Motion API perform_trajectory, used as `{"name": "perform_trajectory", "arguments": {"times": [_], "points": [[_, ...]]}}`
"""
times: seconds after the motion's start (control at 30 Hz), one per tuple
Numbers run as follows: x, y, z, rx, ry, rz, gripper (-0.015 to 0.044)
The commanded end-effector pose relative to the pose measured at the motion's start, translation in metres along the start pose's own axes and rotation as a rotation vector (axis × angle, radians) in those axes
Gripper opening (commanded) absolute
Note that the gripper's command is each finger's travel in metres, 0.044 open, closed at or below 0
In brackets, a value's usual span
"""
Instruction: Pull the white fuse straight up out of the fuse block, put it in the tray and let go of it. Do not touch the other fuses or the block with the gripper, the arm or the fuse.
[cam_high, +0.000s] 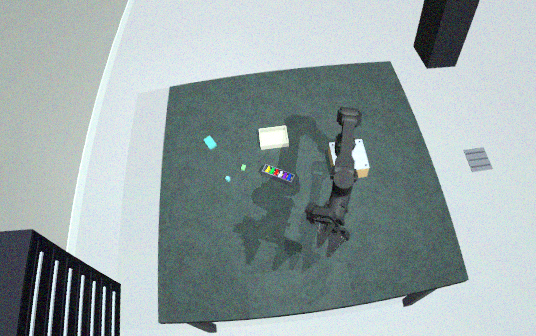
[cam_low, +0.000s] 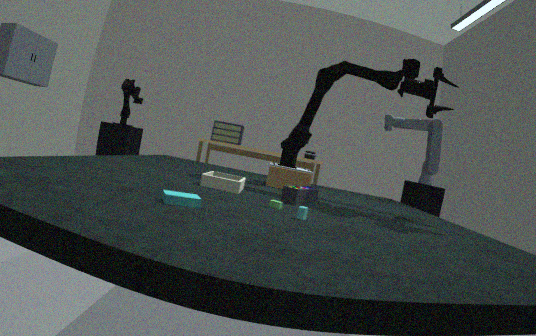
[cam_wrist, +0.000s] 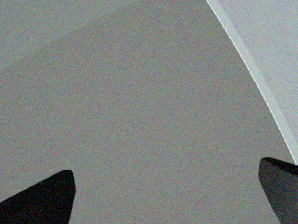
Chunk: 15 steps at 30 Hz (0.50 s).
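Note:
The white fuse stands in the dark fuse block, between a red fuse and a purple fuse. In the exterior view it cannot be told apart from the others. The cream tray is empty, on the table behind the block in the top view. My gripper is open and empty, high in the air and well away from the block and tray. The wrist view shows neither of them.
A cyan block, a small green block and a small light-blue block lie on the table left of the fuse block in the top view. The arm's wooden base stands to its right.

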<state>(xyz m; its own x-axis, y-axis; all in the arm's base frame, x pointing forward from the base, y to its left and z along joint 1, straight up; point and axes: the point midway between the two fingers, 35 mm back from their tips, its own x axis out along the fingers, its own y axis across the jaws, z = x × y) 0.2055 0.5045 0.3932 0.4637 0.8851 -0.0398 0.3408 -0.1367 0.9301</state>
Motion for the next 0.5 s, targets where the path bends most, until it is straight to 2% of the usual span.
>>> {"name": "perform_trajectory", "arguments": {"times": [0.0,0.2,0.37,0.47], "points": [[0.000,-0.001,0.003,0.001,-0.006,-0.004,0.0374],[-0.002,-0.029,0.094,0.041,-0.196,-0.134,0.0216],[-0.023,-0.056,0.178,0.101,-0.378,-0.250,0.0085],[-0.045,-0.072,0.226,0.145,-0.489,-0.318,0.0074]]}}
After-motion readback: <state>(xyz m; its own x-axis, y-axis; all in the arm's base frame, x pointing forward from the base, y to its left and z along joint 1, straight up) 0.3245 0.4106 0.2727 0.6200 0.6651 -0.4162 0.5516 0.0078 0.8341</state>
